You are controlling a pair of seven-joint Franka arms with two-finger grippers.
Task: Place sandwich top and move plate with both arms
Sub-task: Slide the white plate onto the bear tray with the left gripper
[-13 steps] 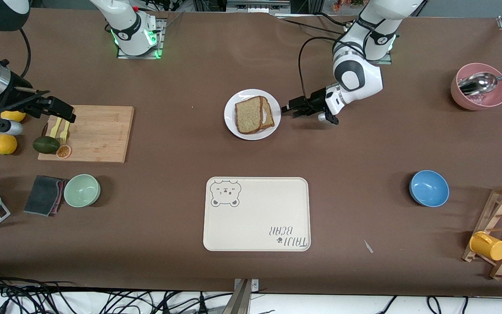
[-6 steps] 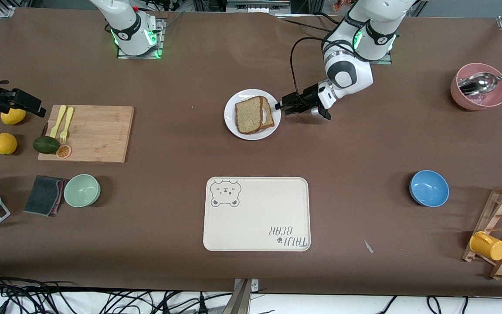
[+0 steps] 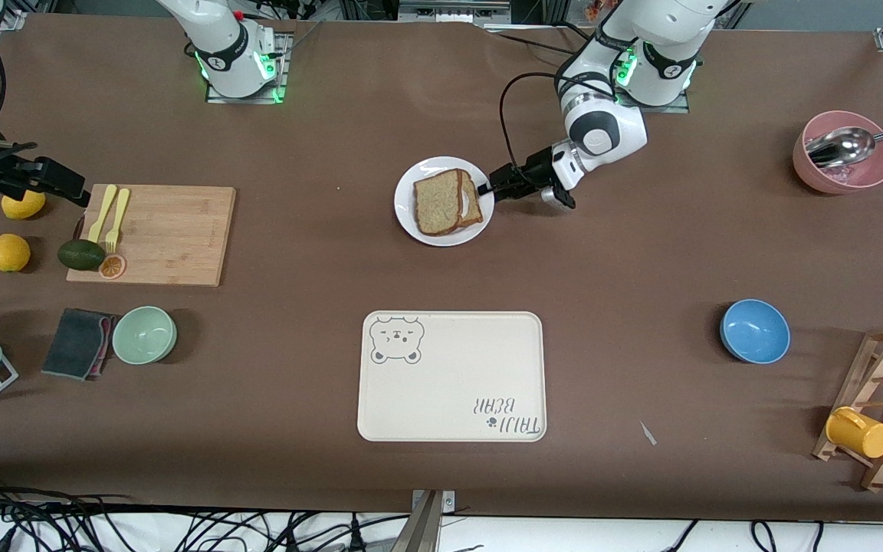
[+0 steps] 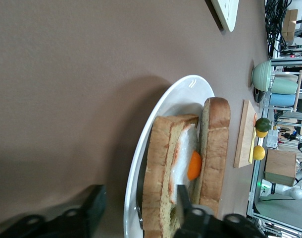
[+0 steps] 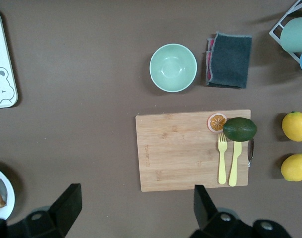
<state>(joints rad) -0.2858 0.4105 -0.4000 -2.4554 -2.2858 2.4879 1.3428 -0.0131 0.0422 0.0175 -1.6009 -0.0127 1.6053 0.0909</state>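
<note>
**Inspector:** Position of the round plain white plate (image 3: 422,230)?

**Assistant:** It stands on the brown table (image 3: 641,253), right at the left arm's end and far from the right arm's end. It is farther from the front camera than the cream rectangular tray with the bear drawing (image 3: 449,399) and well apart from it.

**Inspector:** And the sandwich top?

**Assistant:** The plain slice of brown wholegrain bread (image 3: 436,202) lies on the plate, resting on the bread slice that bears the fried egg (image 3: 475,205). It is offset toward the right arm's end – a strip of the lower slice and some egg white show at the edge toward the left arm.

**Inspector:** Left gripper?

**Assistant:** The black left gripper (image 3: 494,186) is low at the plate's rim, on the side toward the left arm's end. The left wrist view shows the jaws partly apart and straddling the rim: one finger (image 4: 94,210) is outside the plate above the table with a gap to the rim, the other (image 4: 182,198) is over the egg slice. It has hold of nothing.

**Inspector:** Right gripper?

**Assistant:** The black right gripper (image 3: 73,190) hangs in the air at the right arm's end, beside the light wooden cutting board (image 3: 173,238) and near a yellow lemon (image 3: 24,204). Its jaws are spread wide with nothing between them – this arm waits
</note>
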